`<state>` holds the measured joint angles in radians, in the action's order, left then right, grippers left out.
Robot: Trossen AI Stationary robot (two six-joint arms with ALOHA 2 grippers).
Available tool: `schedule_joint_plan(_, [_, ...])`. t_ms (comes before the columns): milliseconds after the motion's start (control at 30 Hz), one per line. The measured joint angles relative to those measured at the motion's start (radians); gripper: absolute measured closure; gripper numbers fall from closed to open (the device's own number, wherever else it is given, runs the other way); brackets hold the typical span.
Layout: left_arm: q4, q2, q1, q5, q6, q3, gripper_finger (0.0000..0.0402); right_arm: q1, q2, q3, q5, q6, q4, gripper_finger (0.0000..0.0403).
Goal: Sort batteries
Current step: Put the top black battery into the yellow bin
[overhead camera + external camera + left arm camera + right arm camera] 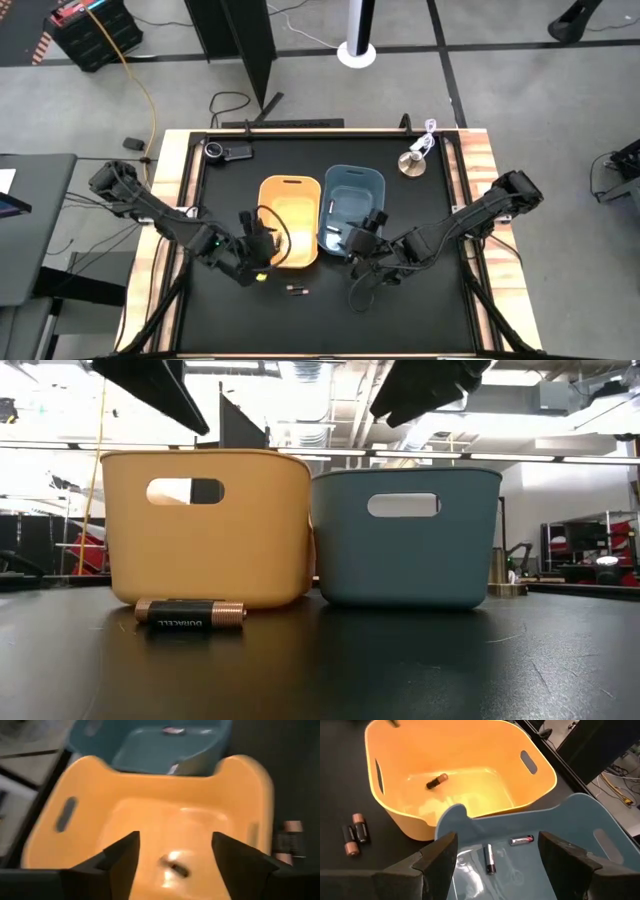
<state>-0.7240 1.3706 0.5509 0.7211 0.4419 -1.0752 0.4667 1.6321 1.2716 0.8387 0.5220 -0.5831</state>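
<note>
**Both grippers open over the bins**

My left gripper [172,851] gapes empty over the yellow bin [470,750], right gripper [497,857] likewise over the blue bin [580,827]. Both wrist views show me one dark battery [437,781] in yellow, two silvery batteries [490,858] in blue, two loose batteries [355,833] on the table [400,310].

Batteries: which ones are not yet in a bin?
The two dark batteries with copper ends, lying side by side on the table before the yellow bin; the others lie inside bins.

Even overhead lighting in the high view, glossy black worktop [330,300] with light reflections, bright ceiling fixtures behind the bins in the low view, left wrist view dim and motion-blurred, glare spot on the yellow bin [172,856] floor, right wrist view sharp, evenly lit.
</note>
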Motion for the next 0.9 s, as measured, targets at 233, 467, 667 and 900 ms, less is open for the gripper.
schedule_joint_plan(233, [0.23, 0.036, 0.15, -0.08, -0.174, 0.0, 0.0158, -0.001, 0.012, 0.0, 0.0, -0.007, -0.004, 0.0111])
schedule_joint_plan(467, [0.431, 0.164, 0.267, -0.161, -0.401, -0.001, 0.0198, -0.031, 0.04, -0.001, -0.001, -0.021, -0.005, 0.0111])
schedule_joint_plan(667, [0.413, 0.304, 0.24, -0.225, -0.242, -0.001, 0.0224, -0.044, 0.051, 0.0, 0.0, -0.028, 0.003, 0.0111])
schedule_joint_plan(900, [0.369, 0.407, 0.197, -0.226, -0.1, -0.001, 0.0232, -0.04, 0.052, 0.0, -0.001, -0.034, 0.014, 0.0111])
